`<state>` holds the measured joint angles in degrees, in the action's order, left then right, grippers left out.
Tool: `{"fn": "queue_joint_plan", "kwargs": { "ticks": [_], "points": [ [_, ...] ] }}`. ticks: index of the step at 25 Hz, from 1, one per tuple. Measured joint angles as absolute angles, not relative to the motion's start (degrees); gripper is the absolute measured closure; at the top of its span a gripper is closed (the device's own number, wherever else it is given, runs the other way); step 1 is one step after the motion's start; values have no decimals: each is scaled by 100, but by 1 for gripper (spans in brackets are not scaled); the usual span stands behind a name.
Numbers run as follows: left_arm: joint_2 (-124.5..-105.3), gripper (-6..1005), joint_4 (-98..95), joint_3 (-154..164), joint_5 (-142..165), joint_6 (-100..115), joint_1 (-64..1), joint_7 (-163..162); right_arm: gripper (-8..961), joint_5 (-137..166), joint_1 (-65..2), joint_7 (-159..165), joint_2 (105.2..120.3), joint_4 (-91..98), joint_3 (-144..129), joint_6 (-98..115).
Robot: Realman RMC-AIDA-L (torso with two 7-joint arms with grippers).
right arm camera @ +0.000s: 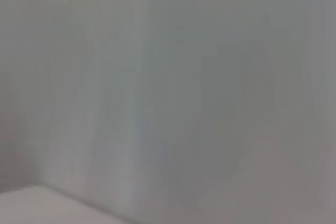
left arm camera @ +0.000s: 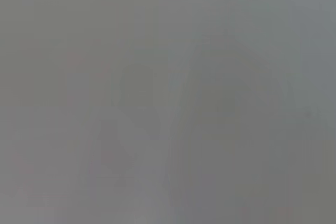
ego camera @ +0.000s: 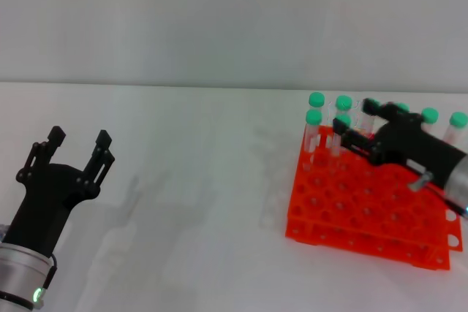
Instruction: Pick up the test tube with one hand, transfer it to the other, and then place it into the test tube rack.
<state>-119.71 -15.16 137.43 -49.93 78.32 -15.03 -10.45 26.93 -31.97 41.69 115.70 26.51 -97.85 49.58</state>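
Observation:
The orange test tube rack [ego camera: 365, 210] stands on the white table at the right. Several green-capped test tubes [ego camera: 314, 118] stand upright in its back rows. My right gripper [ego camera: 356, 112], black and boxy, hovers over the back of the rack with its fingers apart among the tube tops. I cannot tell which tube it last held. My left gripper [ego camera: 80, 137], black with forked fingers, is at the lower left above the table, open and empty. Both wrist views show only a blank grey surface.
A pale wall [ego camera: 219, 20] rises behind the table's far edge. Bare white table [ego camera: 197, 202] lies between the left gripper and the rack.

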Motion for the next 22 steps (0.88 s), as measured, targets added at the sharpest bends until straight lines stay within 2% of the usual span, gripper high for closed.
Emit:
{"fn": "queue_joint_plan", "kwargs": {
  "ticks": [3, 6, 11, 14, 18, 22],
  "points": [
    [-11970, 240, -1501, 13729, -5007, 7832, -1503, -1045, 460, 2616, -2732, 4165, 11531, 2948, -9543, 5245],
    [-11966, 240, -1497, 13727, -5009, 7832, -1504, -1046, 219, 2631, -2425, 4145, 11525, 2979, -9150, 5646],
    [-11970, 240, -1486, 13528, -5034, 7832, -1507, -1045, 84, 2545, -2006, 3461, 11527, 2658, -8353, 6290],
    [-11973, 240, -1487, 13483, -5057, 7833, -1534, -1041, 86, 2025, -1940, 2828, 11573, 2134, -7861, 6397],
    [-11958, 240, -1473, 13482, -5118, 7800, -1639, -1044, 88, 1128, -2019, 2410, 11543, 1394, -7694, 6395],
    [-11955, 240, -1447, 13482, -5218, 7782, -1711, -1046, 90, 736, -2127, 1847, 11579, 1087, -7591, 6370]
  ]
}}
